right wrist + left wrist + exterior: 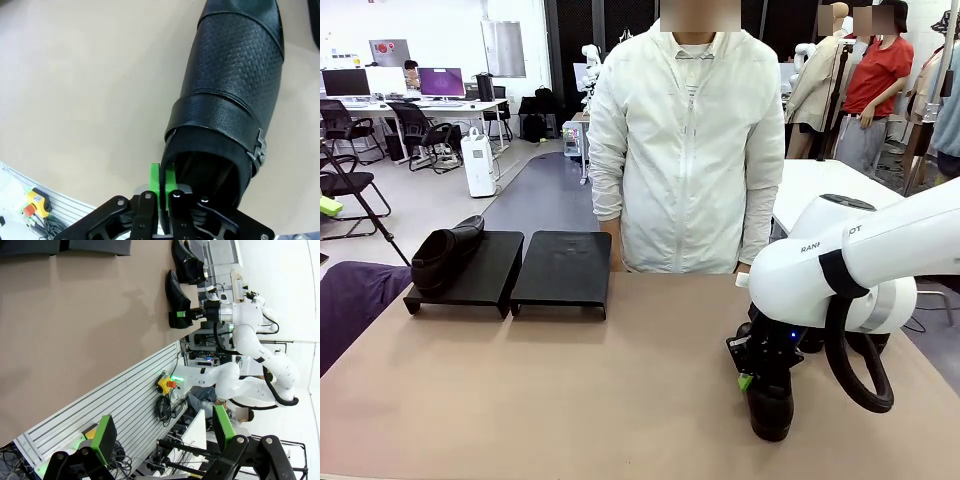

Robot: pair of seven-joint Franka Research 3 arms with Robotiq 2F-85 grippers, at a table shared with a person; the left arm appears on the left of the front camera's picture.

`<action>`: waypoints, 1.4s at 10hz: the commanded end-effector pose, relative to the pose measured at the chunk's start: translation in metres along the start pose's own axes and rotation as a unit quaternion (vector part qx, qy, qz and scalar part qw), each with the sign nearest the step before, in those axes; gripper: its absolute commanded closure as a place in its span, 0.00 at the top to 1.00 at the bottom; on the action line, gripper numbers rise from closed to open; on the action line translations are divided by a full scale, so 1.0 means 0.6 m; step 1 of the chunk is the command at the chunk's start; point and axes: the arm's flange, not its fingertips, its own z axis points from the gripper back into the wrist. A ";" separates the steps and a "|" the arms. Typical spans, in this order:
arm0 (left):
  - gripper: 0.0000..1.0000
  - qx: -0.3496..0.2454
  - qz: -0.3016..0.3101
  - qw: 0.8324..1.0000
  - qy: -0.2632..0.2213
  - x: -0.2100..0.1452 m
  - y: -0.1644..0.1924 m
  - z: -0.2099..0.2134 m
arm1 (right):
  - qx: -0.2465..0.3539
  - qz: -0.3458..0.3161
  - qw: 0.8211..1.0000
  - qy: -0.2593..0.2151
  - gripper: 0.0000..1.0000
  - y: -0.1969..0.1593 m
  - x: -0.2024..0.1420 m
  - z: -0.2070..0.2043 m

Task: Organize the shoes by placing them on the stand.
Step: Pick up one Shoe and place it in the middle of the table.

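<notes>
right wrist view is showing the right gripper (161, 181) clamping the shoe (230, 100) by its heel rim, likely for carrying to the stand (565, 268) — the left gripper (162, 432) is idling wide open, empty.

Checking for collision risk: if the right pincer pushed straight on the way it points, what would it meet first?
The shoe the right pincer grips by the rim, then likely the table.

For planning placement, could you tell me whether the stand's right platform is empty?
Empty: the right platform is bare on top; one shoe rests on the left platform.
</notes>
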 end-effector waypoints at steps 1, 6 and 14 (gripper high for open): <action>1.00 0.002 -0.008 1.000 0.004 -0.006 0.001 0.001 | -0.001 -0.016 1.000 -0.015 0.00 -0.003 -0.007 0.003; 1.00 0.002 -0.008 1.000 0.004 -0.006 0.001 0.001 | 0.026 -0.026 0.998 -0.054 0.00 -0.001 -0.090 0.180; 1.00 0.002 -0.008 1.000 0.004 -0.006 0.001 0.001 | 0.050 0.067 0.994 -0.070 0.00 0.075 -0.195 0.320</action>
